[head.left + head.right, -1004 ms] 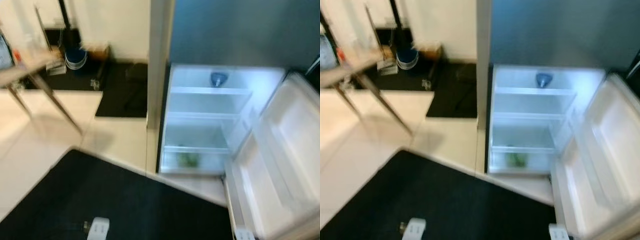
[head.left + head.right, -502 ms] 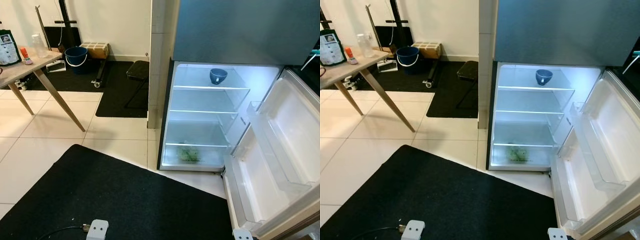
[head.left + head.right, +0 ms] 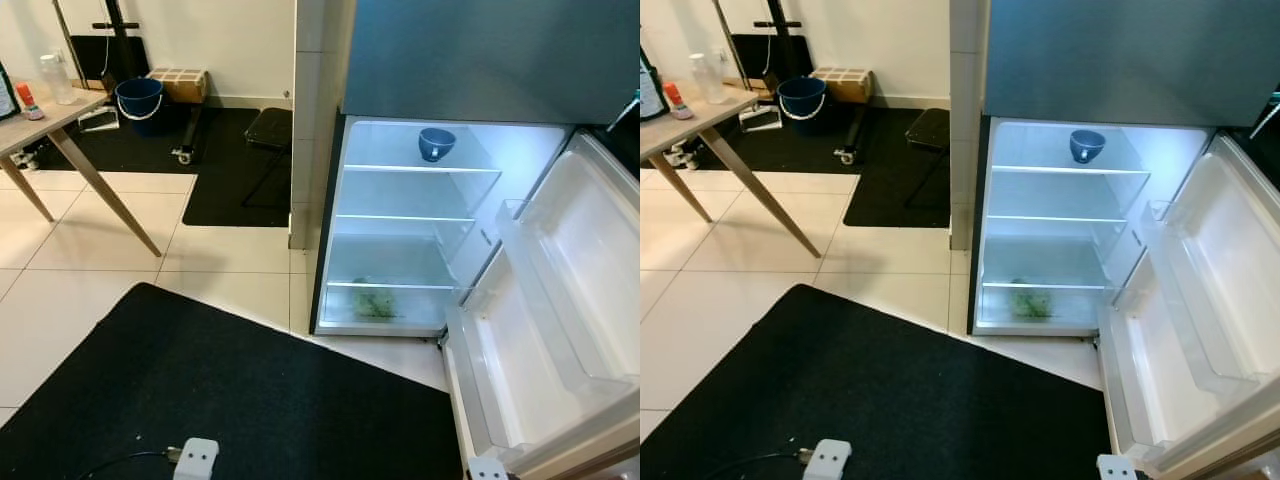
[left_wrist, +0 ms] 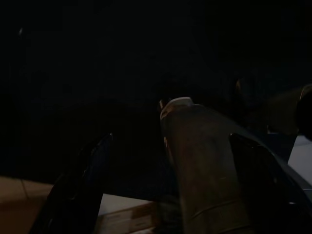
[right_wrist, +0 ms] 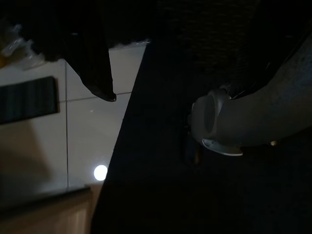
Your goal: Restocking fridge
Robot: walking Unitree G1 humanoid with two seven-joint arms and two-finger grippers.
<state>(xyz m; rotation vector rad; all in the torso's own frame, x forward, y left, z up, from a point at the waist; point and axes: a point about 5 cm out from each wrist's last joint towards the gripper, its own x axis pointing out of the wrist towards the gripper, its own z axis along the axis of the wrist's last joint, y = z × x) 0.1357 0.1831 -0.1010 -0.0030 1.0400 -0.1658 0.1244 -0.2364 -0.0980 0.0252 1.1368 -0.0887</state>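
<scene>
- The fridge (image 3: 400,230) is shown with its door (image 3: 560,340) swung fully aside on the robot's right, so that the lit shelves are left reachable from the front.
- A blue bowl (image 3: 436,143) is set upright on the top shelf; a green item (image 3: 375,303) is seen low in the bottom compartment. The middle shelves are seen bare, which is judged to leave most of the restocking undone.
- A table (image 3: 45,125) carrying bottles is seen well apart, to the robot's left.
- The left gripper (image 4: 165,190) is viewed in deep shade, its fingers (image 4: 80,190) spread apart, with nothing between them.
- The right gripper (image 5: 92,53) hangs over black mat and tile; its spread cannot be told.
</scene>
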